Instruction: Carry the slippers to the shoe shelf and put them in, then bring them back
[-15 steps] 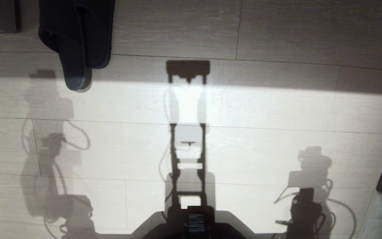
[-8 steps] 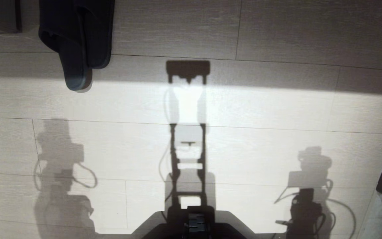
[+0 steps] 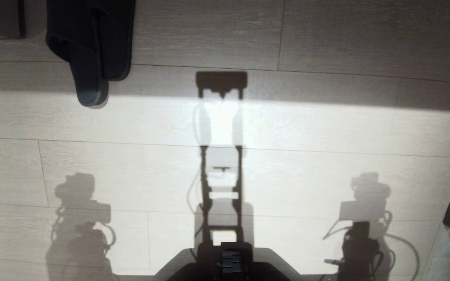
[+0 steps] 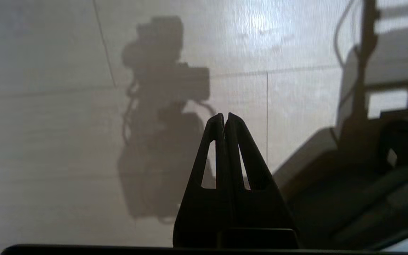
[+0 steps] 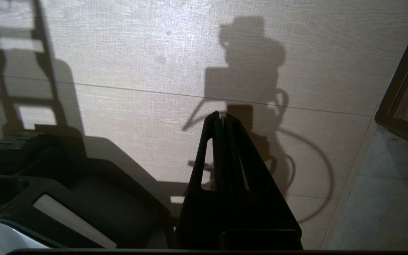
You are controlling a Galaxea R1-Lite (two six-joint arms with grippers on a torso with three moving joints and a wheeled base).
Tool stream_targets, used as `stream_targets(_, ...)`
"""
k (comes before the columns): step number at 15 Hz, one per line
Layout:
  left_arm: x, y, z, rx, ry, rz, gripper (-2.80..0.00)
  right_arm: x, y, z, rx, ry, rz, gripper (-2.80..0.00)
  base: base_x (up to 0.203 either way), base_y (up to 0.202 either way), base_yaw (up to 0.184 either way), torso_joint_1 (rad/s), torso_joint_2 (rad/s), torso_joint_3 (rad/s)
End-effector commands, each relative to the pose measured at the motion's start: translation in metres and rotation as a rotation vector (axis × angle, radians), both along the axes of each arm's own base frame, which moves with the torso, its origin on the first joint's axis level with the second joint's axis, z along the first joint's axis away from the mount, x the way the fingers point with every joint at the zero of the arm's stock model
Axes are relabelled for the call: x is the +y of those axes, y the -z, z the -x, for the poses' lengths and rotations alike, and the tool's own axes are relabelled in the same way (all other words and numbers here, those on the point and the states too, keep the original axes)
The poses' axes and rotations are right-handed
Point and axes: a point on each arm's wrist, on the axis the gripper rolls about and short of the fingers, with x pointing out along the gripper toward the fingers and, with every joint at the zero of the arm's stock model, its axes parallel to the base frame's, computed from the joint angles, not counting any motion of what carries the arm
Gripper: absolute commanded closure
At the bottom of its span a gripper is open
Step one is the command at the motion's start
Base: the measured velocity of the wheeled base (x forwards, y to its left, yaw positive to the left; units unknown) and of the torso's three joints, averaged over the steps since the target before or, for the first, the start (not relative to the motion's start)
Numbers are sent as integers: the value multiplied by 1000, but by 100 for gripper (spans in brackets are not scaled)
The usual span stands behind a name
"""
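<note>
**Slippers down on the floor, both claws empty and clenched**

Nearest to me is the robot's base [image 3: 225, 265], dark against the pale plank floor [image 3: 287, 125]. To either side of it the arms hang low. The left gripper [image 4: 224, 118] has its fingers pressed tip to tip with nothing between them, over bare floor. The right gripper [image 5: 221, 117] is clenched the same way, also empty, parked on the base's other side.

Farther out, well ahead of the base and off to its left, lie the slippers [image 3: 92, 47], stacked or overlapped, touching each other. Their long axis runs away from the base; the rounded end points back toward it, and the far ends run out of sight. No shelf can be made out for certain.

I judge the pair has been set down, and neither claw is on it. If another leg remains, the next move calls for opening a claw and reaching far forward-left.
</note>
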Motion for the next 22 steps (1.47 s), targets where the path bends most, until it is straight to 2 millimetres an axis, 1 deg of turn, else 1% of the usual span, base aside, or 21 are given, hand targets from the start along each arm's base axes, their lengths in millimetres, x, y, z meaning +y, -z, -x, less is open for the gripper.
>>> stream_targets(1,0,1,0,11,4,7,0,0,0,0,-2,0,0,0,0,0,0,0,0,0)
stream_targets(6,0,1,0,12,-9,54,0,0,0,0,-2,-1,0,0,0,0,0,0,0,0)
stream_targets(12,0,1,0,11,-11,49,0,0,0,0,-2,-2,0,0,0,0,0,0,1,5)
stream_targets(22,0,1,0,21,-7,31,0,0,0,0,-2,1,0,0,0,0,0,4,4,189)
